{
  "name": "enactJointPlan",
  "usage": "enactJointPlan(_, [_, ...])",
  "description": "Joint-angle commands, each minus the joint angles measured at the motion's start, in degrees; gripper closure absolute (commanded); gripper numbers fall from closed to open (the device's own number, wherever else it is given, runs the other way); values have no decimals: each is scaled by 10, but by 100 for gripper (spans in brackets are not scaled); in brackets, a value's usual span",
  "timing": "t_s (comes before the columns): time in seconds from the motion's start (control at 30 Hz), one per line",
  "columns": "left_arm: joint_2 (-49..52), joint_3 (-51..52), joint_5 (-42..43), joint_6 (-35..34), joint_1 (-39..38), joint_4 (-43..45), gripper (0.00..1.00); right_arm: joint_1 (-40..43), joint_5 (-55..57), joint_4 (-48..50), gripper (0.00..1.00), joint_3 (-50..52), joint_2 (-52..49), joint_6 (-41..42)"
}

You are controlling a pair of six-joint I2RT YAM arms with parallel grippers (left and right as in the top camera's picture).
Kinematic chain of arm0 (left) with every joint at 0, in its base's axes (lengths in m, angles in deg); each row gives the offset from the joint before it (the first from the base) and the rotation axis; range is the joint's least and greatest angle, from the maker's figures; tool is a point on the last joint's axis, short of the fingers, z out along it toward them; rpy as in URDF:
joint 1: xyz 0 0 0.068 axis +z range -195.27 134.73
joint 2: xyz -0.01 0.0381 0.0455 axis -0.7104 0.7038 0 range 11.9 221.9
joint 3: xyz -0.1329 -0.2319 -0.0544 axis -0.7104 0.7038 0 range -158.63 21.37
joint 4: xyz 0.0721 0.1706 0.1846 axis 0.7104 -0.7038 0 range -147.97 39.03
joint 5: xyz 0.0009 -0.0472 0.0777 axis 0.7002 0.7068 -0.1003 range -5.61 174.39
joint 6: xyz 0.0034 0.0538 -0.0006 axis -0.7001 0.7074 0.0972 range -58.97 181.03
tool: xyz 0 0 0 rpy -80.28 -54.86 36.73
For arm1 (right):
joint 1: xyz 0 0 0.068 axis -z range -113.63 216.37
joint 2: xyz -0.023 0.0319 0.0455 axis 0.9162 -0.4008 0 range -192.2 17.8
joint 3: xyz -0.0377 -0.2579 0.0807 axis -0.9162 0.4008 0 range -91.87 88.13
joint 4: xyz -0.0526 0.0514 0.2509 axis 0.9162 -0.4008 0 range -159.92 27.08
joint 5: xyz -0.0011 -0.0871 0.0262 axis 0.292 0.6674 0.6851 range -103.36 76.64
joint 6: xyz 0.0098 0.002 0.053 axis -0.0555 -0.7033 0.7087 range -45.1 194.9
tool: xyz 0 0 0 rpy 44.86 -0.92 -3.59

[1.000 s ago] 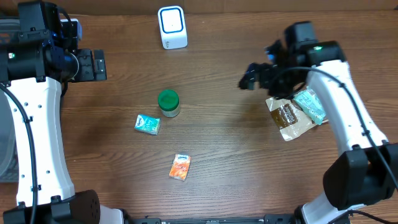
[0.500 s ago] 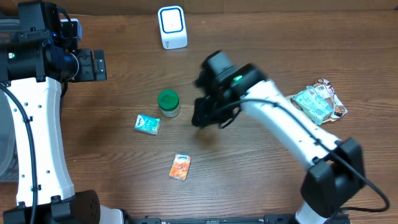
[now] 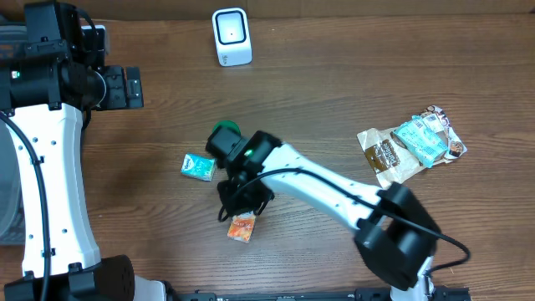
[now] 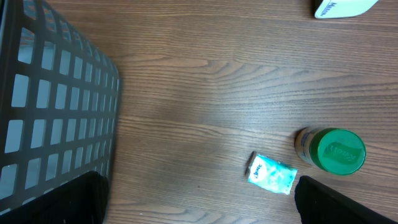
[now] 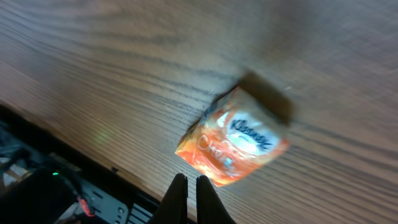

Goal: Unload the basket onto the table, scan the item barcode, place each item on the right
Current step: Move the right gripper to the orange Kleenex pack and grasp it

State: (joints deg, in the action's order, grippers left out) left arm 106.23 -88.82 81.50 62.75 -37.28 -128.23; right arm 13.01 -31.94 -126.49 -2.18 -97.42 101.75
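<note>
An orange tissue packet (image 3: 242,226) lies flat near the table's front edge, and it shows large in the right wrist view as the orange packet (image 5: 233,146). My right gripper (image 3: 238,201) hovers just behind it. Its fingertips (image 5: 189,186) are shut with nothing between them, and the packet lies just ahead of the tips. The white barcode scanner (image 3: 231,36) stands at the back centre and shows as a white scanner corner (image 4: 342,6) in the left wrist view. My left gripper (image 3: 125,88) is at the back left and stands wide open (image 4: 199,208) over bare wood.
A green-lidded jar (image 3: 226,134) (image 4: 333,150) is partly covered by the right arm. A teal packet (image 3: 198,167) (image 4: 272,174) lies left of it. A brown pouch (image 3: 389,157) and another teal pack (image 3: 418,138) lie at the right. A wire basket (image 4: 56,106) is at the left.
My right arm has swung from the right side across the table to the orange packet at the front, and its jaws have shut. The left arm has not moved.
</note>
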Motion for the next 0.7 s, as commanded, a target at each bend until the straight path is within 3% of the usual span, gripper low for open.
enactJointPlan(0.0, [3,-1,-5,9,2,-1,0,-12,2,1,96,3,-27,22])
enactJointPlan(0.47, [3,-1,-5,9,2,-1,0,-30,5,38,96,66,-42,71])
enactJointPlan(0.67, [3,-1,-5,9,2,-1,0,-4,27,30,96,66,-42,49])
